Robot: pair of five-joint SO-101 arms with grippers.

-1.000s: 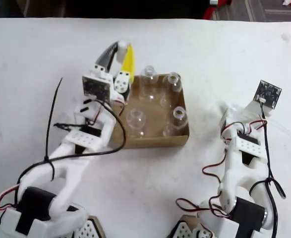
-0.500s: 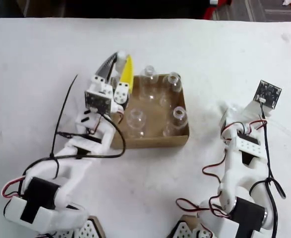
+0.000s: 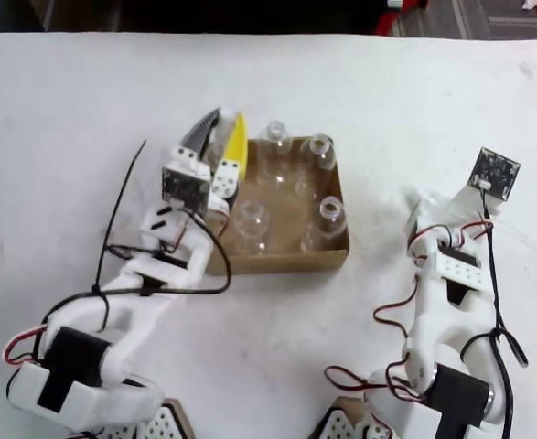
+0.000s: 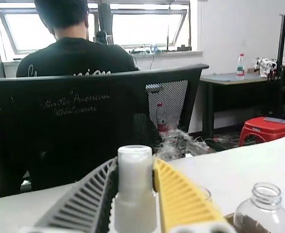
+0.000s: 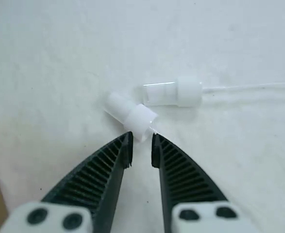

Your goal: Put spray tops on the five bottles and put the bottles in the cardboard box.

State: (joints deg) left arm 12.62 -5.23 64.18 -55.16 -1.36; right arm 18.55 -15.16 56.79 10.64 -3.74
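Four uncapped bottles (image 3: 250,219) stand in the cardboard box (image 3: 277,261); two spray tops (image 5: 178,91) lie on the table (image 5: 229,170). The left gripper (image 4: 135,165) clamps a third spray top (image 4: 135,182); the right gripper (image 5: 141,145), slightly parted, tips just beside one.

arms (image 3: 149,274): white shells, black motors | cables (image 3: 494,274): red, black | jaws: ribbed, grey/yellow, black

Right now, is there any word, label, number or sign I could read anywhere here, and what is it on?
Nothing here can be read.
On the chair: faint pale script across its back, too blurred to read.
On the far bottle: a label, too small to read.
On the box, bottles and spray tops: no print shows.
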